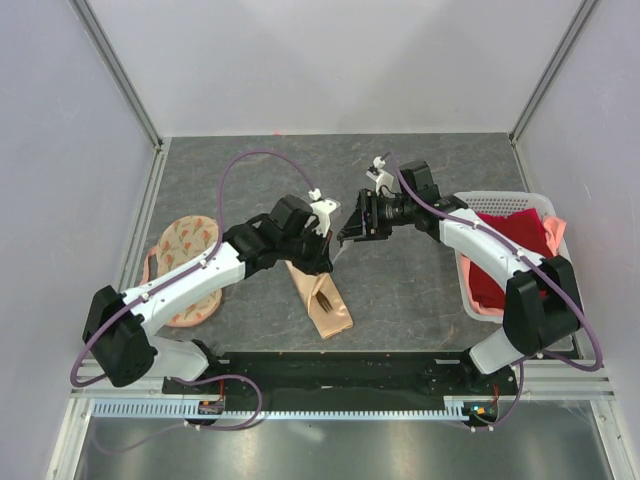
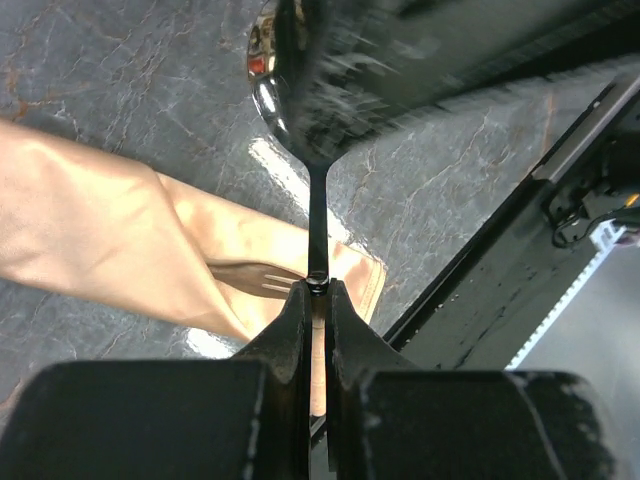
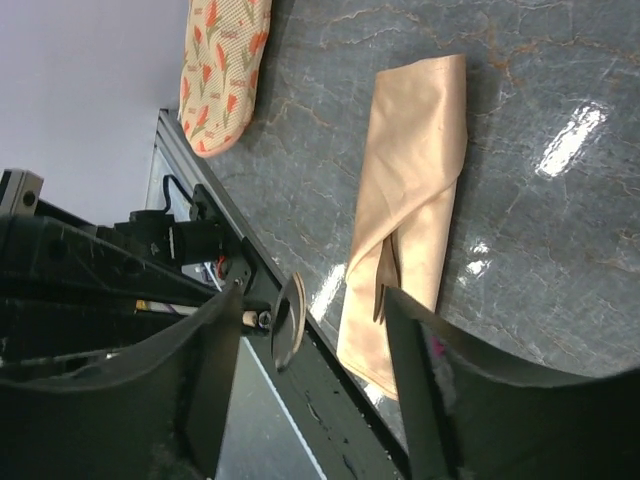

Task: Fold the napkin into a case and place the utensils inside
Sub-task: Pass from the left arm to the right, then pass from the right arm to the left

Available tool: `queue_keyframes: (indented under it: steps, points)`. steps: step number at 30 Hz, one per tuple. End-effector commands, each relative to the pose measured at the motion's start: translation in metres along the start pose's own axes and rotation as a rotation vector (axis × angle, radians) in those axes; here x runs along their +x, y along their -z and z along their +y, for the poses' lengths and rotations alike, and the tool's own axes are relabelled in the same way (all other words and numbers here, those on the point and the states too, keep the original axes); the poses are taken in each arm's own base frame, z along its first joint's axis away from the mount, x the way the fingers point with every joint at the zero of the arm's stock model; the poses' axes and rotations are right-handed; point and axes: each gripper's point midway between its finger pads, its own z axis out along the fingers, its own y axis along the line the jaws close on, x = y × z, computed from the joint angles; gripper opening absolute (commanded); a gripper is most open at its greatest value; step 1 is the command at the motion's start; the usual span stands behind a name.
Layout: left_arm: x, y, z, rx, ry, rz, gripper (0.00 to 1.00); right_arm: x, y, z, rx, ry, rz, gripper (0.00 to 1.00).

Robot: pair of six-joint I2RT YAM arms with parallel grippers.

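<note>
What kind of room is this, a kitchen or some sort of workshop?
Probably a robot test booth, not a kitchen: plain white walls, two arms bolted to a grey tabletop, and a folded napkin for practice.

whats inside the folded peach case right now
A brown fork-like utensil pokes out of the case at its fold; its rest is covered by cloth. The spoon is not inside: the left gripper holds it.

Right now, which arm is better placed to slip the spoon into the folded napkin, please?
Left: the left pincer grips the spoon by the handle above the napkin; the right pincer stands open.
</note>
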Motion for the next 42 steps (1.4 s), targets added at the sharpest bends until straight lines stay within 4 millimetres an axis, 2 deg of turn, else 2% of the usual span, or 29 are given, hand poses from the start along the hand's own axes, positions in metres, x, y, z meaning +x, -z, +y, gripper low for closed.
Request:
queue_keyframes:
  steps: [1, 2, 4, 5, 7, 8, 9, 10, 12, 13, 14, 15, 16, 17, 19, 22, 25, 27, 30, 31, 33, 34, 35, 36, 37, 38, 39, 40, 42]
  points:
    - [-0.015, 0.002, -0.001, -0.037, -0.097, -0.066, 0.02, 0.001, -0.003, 0.012, -0.043, -0.004, 0.029, 0.60]
    - [-0.016, 0.003, -0.004, -0.037, -0.113, -0.072, 0.02, 0.006, -0.005, 0.009, -0.040, -0.012, 0.041, 0.52]
    - [-0.017, 0.003, -0.003, -0.050, -0.124, -0.078, 0.02, 0.011, -0.007, 0.009, -0.038, -0.012, 0.050, 0.45]
    - [-0.018, 0.004, -0.003, -0.054, -0.130, -0.082, 0.02, 0.013, -0.007, 0.006, -0.027, -0.017, 0.050, 0.27]
    - [-0.018, 0.005, 0.001, -0.075, -0.131, -0.087, 0.02, 0.013, -0.005, 0.006, -0.018, -0.023, 0.031, 0.04]
    - [-0.019, 0.006, 0.005, -0.101, -0.104, -0.097, 0.06, 0.009, -0.006, 0.005, -0.009, -0.021, 0.004, 0.00]
    - [-0.022, 0.010, 0.005, -0.103, -0.085, -0.113, 0.13, 0.005, -0.003, 0.012, -0.022, -0.053, -0.027, 0.00]
    - [-0.020, 0.011, 0.005, -0.107, -0.064, -0.125, 0.31, 0.000, -0.001, 0.016, -0.036, -0.056, -0.059, 0.00]
    - [-0.034, 0.022, -0.003, -0.072, 0.014, -0.208, 0.45, -0.016, 0.004, 0.028, -0.079, -0.037, -0.170, 0.00]
    - [-0.030, 0.023, -0.006, -0.041, 0.076, -0.217, 0.53, -0.021, 0.006, 0.035, -0.103, -0.077, -0.204, 0.00]
    - [-0.041, 0.028, -0.012, 0.030, 0.113, -0.260, 0.57, -0.028, 0.008, 0.040, -0.142, -0.069, -0.252, 0.00]
    - [-0.045, 0.033, -0.015, 0.071, 0.151, -0.286, 0.59, -0.033, 0.013, 0.047, -0.165, -0.069, -0.288, 0.00]
    - [-0.044, 0.039, -0.009, 0.092, 0.244, -0.305, 0.61, -0.036, 0.015, 0.052, -0.187, -0.098, -0.308, 0.00]
    - [-0.049, 0.045, -0.014, 0.150, 0.273, -0.333, 0.62, -0.037, 0.017, 0.053, -0.206, -0.093, -0.336, 0.00]
    - [-0.047, 0.055, -0.001, 0.170, 0.391, -0.374, 0.64, -0.039, 0.023, 0.059, -0.231, -0.096, -0.370, 0.00]
    - [-0.043, 0.063, 0.006, 0.207, 0.468, -0.426, 0.66, -0.037, 0.029, 0.066, -0.271, -0.095, -0.398, 0.00]
    - [-0.041, 0.062, 0.004, 0.270, 0.499, -0.442, 0.67, -0.032, 0.029, 0.065, -0.278, -0.093, -0.397, 0.00]
    - [-0.043, 0.063, -0.009, 0.375, 0.489, -0.424, 0.65, -0.027, 0.028, 0.063, -0.279, -0.098, -0.393, 0.00]
    - [-0.045, 0.064, -0.022, 0.475, 0.463, -0.409, 0.41, -0.020, 0.027, 0.063, -0.281, -0.085, -0.373, 0.00]
    - [-0.044, 0.064, -0.023, 0.483, 0.448, -0.400, 0.27, -0.016, 0.025, 0.058, -0.261, -0.090, -0.360, 0.00]
    - [-0.042, 0.066, -0.028, 0.525, 0.356, -0.364, 0.14, -0.012, 0.026, 0.053, -0.221, -0.022, -0.348, 0.00]
    - [-0.034, 0.066, -0.027, 0.533, 0.344, -0.315, 0.10, -0.008, 0.025, 0.050, -0.185, -0.018, -0.309, 0.13]
    - [-0.030, 0.067, -0.028, 0.542, 0.318, -0.285, 0.09, -0.003, 0.025, 0.047, -0.174, 0.013, -0.266, 0.22]
    - [-0.033, 0.069, -0.029, 0.555, 0.283, -0.265, 0.09, -0.001, 0.026, 0.040, -0.144, 0.088, -0.243, 0.30]
    - [-0.018, 0.072, -0.033, 0.587, 0.234, -0.200, 0.09, 0.005, 0.029, 0.034, -0.101, 0.081, -0.193, 0.44]
    - [-0.014, 0.074, -0.036, 0.606, 0.204, -0.170, 0.09, 0.006, 0.031, 0.028, -0.085, 0.089, -0.168, 0.50]
    - [-0.014, 0.077, -0.036, 0.602, 0.120, -0.177, 0.09, 0.011, 0.034, 0.030, -0.103, 0.104, -0.132, 0.55]
    - [-0.008, 0.077, -0.035, 0.590, 0.113, -0.159, 0.09, 0.016, 0.037, 0.031, -0.108, 0.133, -0.097, 0.62]
    - [0.003, 0.078, -0.032, 0.564, 0.101, -0.125, 0.09, 0.027, 0.040, 0.036, -0.158, 0.154, -0.037, 0.66]
